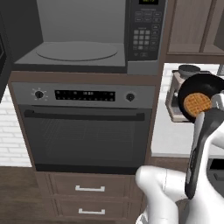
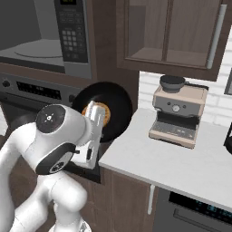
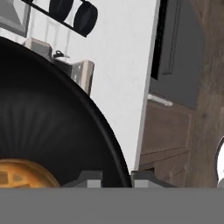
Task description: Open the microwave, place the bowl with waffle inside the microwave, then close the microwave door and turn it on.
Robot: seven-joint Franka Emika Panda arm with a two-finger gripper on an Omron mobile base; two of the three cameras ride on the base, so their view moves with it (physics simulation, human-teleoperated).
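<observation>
One black bowl with waffle (image 1: 197, 103) hangs tilted at the right of the left base view, before the coffee machine (image 2: 178, 111) on the tabletop (image 2: 181, 158); the gripper (image 3: 114, 178) pinches its rim, jaws nearly closed. At upper left the microwave (image 1: 83, 41) stands open.

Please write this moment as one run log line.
stage: carrying | end effector: shut on black round bowl with golden waffle | grey microwave: open
</observation>
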